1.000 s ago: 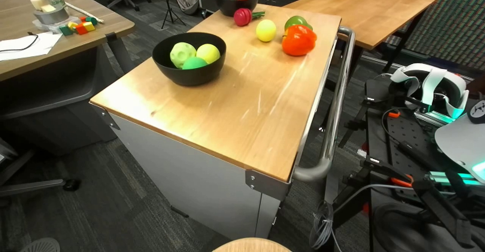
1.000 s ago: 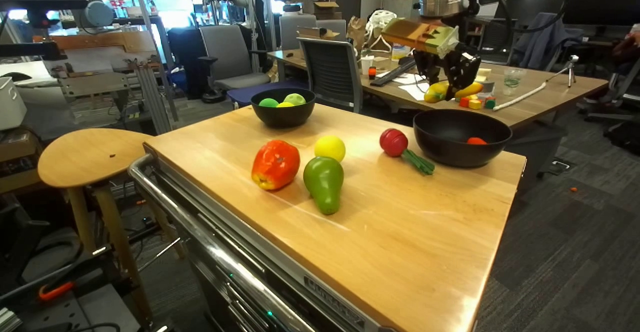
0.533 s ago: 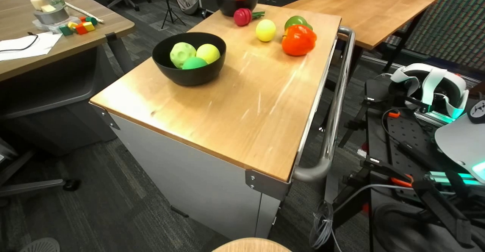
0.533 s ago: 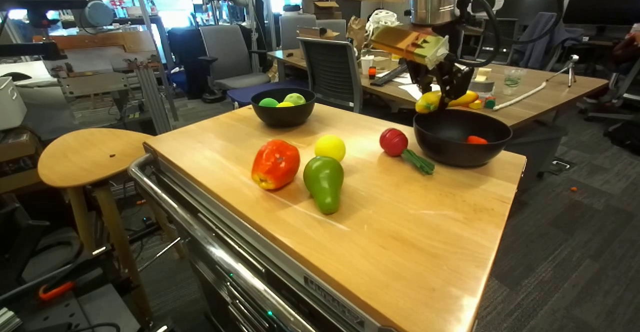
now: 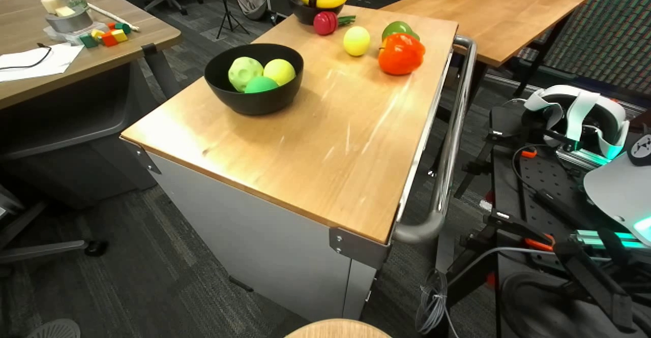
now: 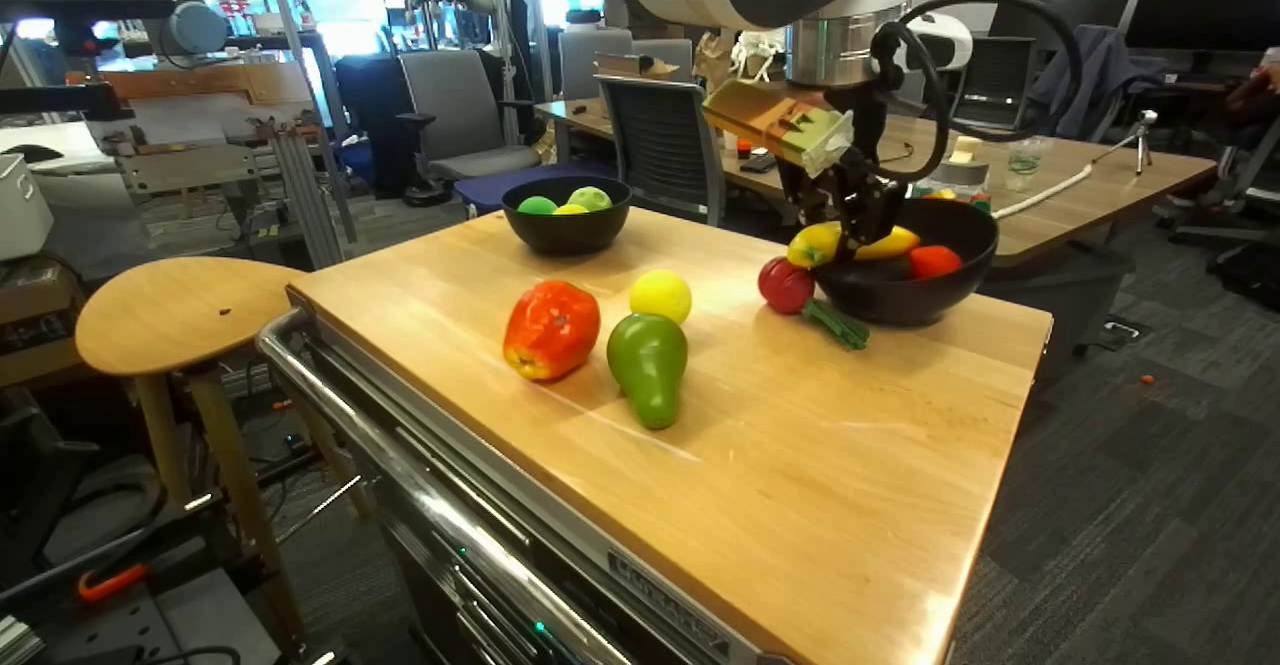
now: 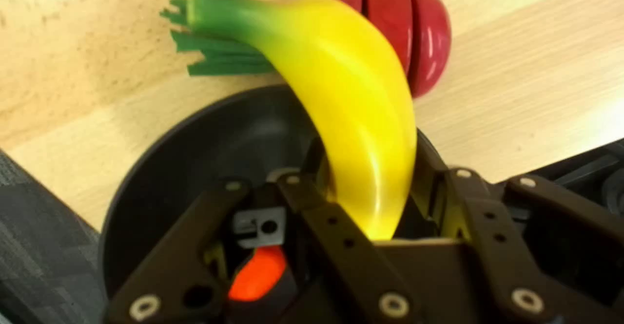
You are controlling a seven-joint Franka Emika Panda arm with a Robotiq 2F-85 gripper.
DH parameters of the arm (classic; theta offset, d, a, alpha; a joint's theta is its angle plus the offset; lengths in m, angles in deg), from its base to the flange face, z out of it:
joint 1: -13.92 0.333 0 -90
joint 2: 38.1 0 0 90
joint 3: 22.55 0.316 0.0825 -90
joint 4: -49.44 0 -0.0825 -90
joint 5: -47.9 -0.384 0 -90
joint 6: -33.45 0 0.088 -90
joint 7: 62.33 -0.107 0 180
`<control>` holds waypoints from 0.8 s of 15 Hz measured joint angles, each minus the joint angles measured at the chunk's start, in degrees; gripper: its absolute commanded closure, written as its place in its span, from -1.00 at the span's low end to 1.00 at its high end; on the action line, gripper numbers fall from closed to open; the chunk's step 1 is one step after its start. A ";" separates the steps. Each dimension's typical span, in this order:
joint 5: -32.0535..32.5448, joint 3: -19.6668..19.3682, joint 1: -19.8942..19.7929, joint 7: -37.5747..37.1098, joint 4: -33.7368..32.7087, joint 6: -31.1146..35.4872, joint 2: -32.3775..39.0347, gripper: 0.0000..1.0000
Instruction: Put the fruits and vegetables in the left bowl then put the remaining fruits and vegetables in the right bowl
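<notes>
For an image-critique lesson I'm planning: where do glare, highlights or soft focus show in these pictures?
In both exterior views, the pale rectangular wooden tabletop carries glare patches; in an exterior view, bright windows are washed out; in the wrist view, the curved yellow banana has pale highlights, and the dark jointed end effector looks soft-edged and underlit.

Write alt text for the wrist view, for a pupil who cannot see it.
A robot gripper holds a yellow banana over the rim of a black bowl, which contains an orange-red piece. The banana partly hides a red vegetable with green leaves on the wooden tabletop.
</notes>
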 measured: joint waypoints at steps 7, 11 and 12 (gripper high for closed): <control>-9.55 2.58 -2.56 10.06 -0.60 -20.32 0.15 0.66; -14.04 2.91 -4.08 14.29 -3.12 -31.09 0.57 0.66; -14.93 2.91 -4.43 14.91 -3.82 -33.07 0.64 0.66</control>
